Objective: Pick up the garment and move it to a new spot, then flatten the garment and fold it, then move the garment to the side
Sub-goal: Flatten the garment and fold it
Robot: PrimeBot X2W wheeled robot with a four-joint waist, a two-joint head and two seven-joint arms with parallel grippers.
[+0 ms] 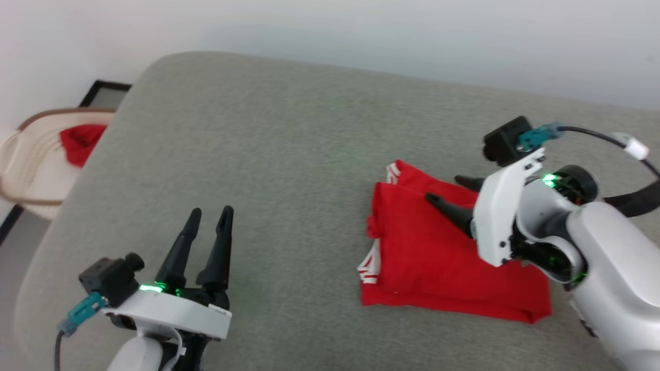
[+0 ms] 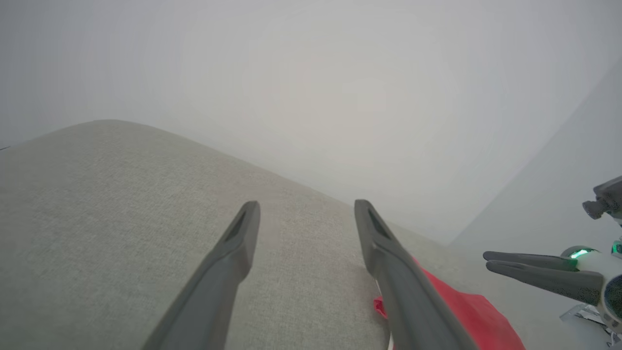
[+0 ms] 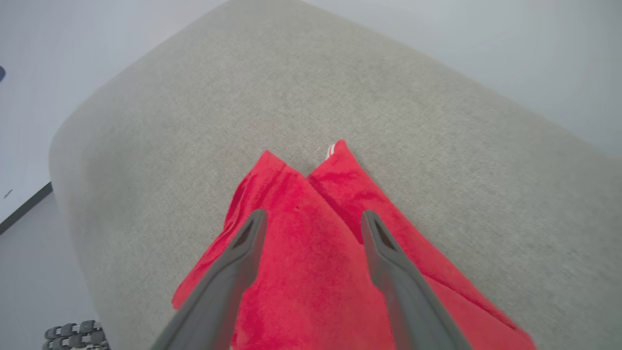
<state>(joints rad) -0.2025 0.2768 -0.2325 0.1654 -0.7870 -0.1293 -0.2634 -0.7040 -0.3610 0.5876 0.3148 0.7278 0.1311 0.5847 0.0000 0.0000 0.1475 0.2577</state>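
The garment (image 1: 428, 257) is a red shirt folded into a compact rectangle on the grey cushioned surface (image 1: 289, 154), with striped red-and-white trim showing at its left and top edges. My right gripper (image 1: 448, 189) hovers just above the folded garment (image 3: 311, 253), fingers spread open and nothing between them. Over bare cushion at the lower left, well apart from the garment, my left gripper (image 1: 210, 219) stands open and empty. In the left wrist view a corner of the garment (image 2: 466, 311) lies behind the right finger, and the right gripper (image 2: 486, 260) shows at the far right.
A cream basket (image 1: 36, 159) holding a small red cloth bundle (image 1: 80, 141) stands off the cushion's left edge, beside a dark-framed panel (image 1: 105, 93). A pale wall runs behind the cushion. The cushion's rounded corner lies at the upper left.
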